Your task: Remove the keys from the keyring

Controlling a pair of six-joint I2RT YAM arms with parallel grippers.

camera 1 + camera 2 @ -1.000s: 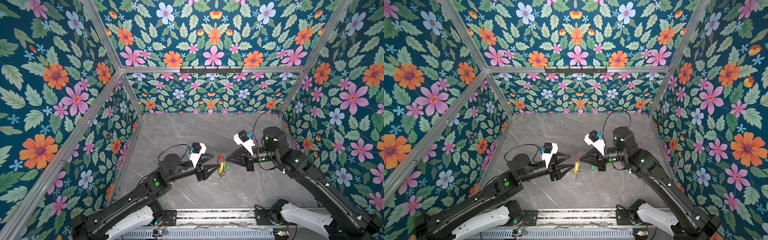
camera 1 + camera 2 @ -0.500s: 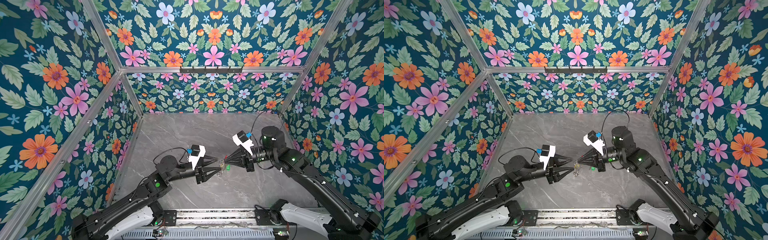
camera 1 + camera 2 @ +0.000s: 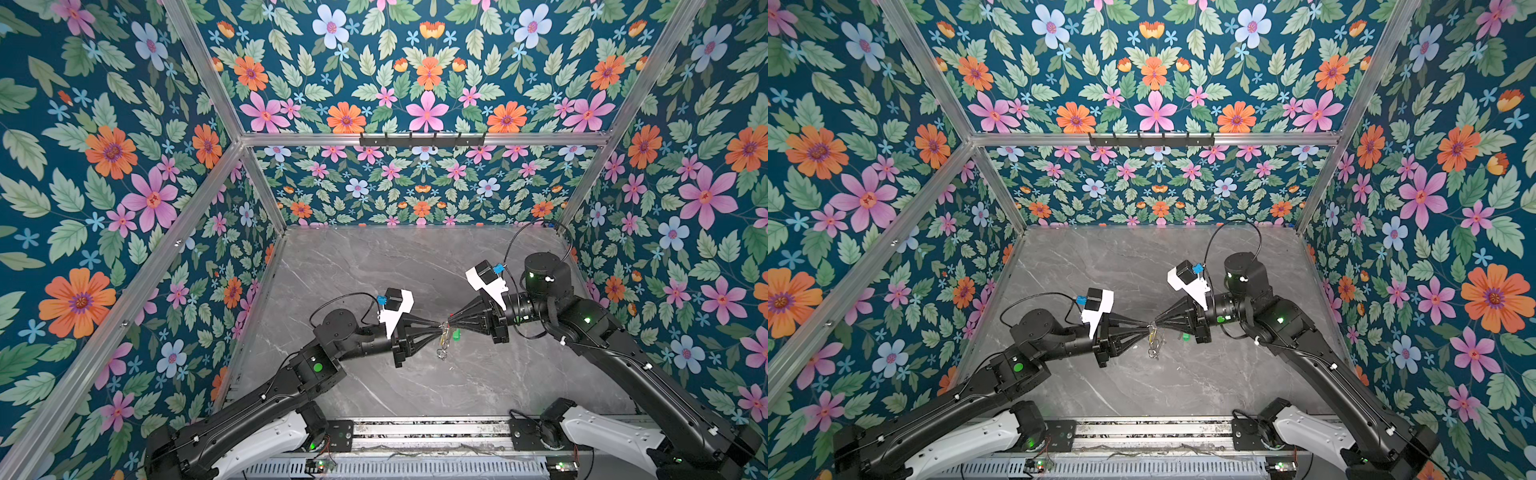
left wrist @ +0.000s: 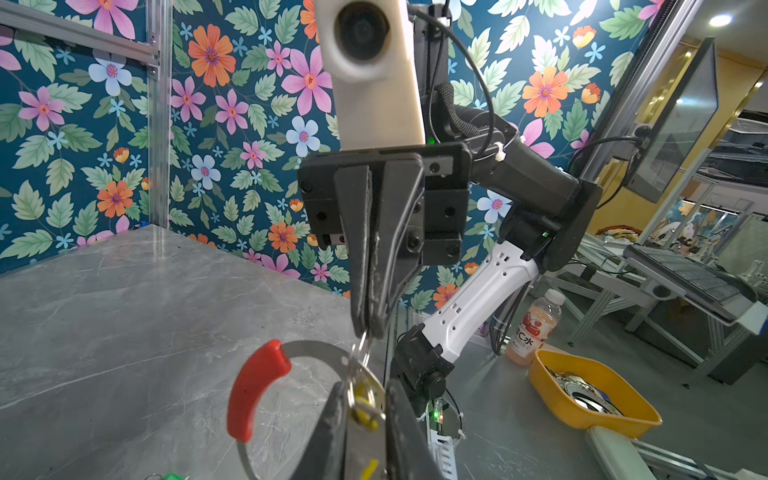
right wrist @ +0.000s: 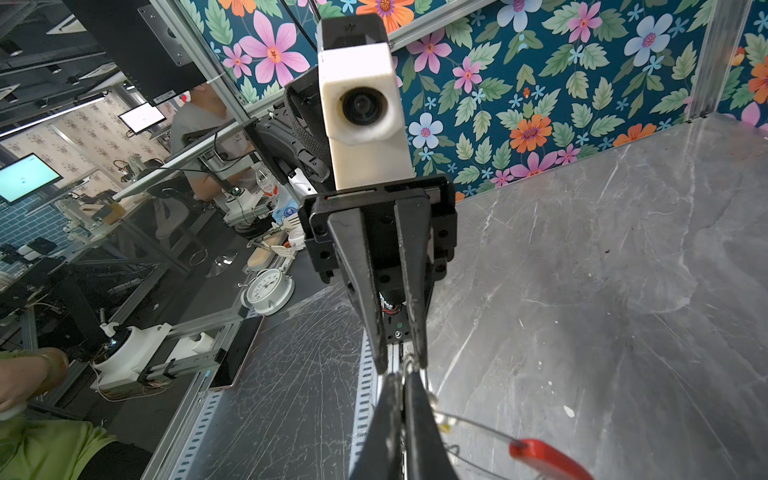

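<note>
Keyring (image 4: pixel 255 388): hangs above the grey table (image 3: pixel 374 270) between both arms. Is pinched at a small split ring (image 4: pixel 360 347) by the right gripper (image 4: pixel 368 328), fingers pressed together, and at the yellow-tagged key (image 4: pixel 365 405) by the left gripper (image 3: pixel 439 327), clamped narrow on it and covering most of it. Shares the scene with a green tag (image 3: pixel 456 334) just beside, plus a yellow tray (image 4: pixel 548 392) and drink bottle (image 4: pixel 534 332) past the table edge.
</note>
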